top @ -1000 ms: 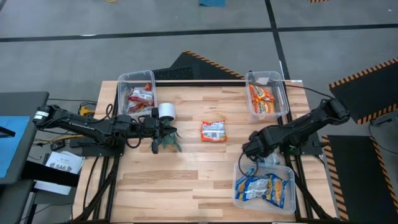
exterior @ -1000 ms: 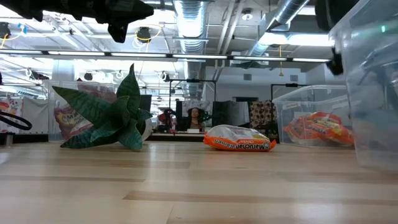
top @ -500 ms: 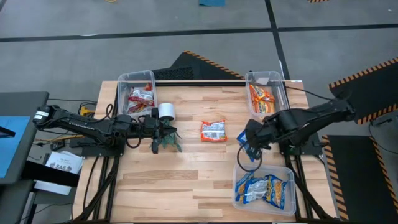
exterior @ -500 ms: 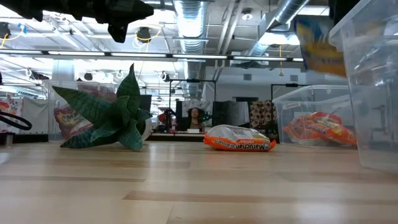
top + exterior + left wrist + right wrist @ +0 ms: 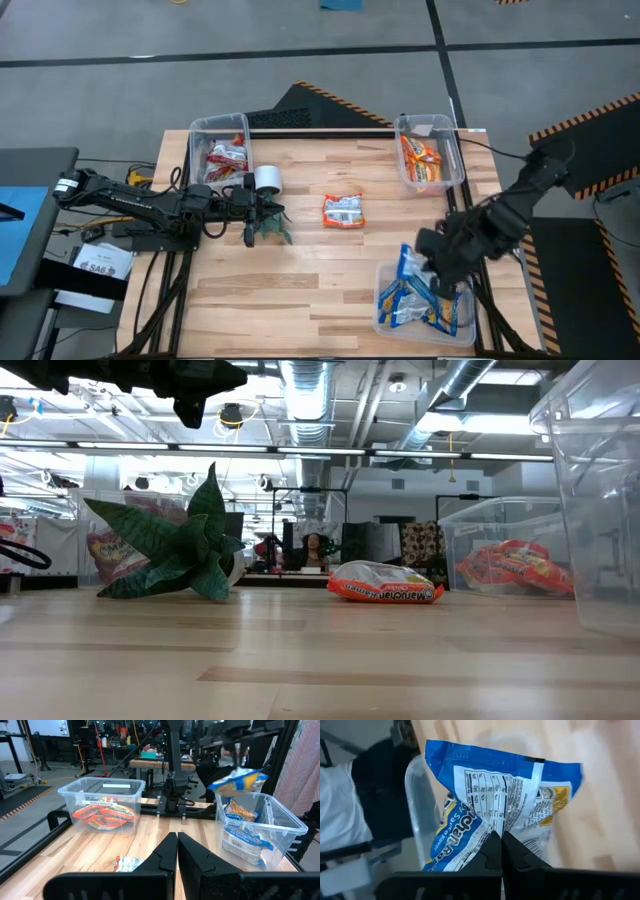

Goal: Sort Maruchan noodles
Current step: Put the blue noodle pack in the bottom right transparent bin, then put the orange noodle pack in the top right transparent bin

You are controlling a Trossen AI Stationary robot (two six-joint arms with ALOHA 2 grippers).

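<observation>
Now the blue packet (image 5: pixel 495 805), pinched in my right fingers (image 5: pixel 496 851), hangs over the near bin (image 5: pixel 462 318); half a second ago it was still out over the table (image 5: pixel 300 290). Release should drop it with its kind. 1 orange packet (image 5: pixel 343 210) remains mid-table. My left fingers (image 5: pixel 176 851) sit shut, empty, by the plant (image 5: pixel 270 230).

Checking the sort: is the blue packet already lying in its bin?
Not yet. The right gripper, shut on the blue packet, holds it above the bin.
</observation>
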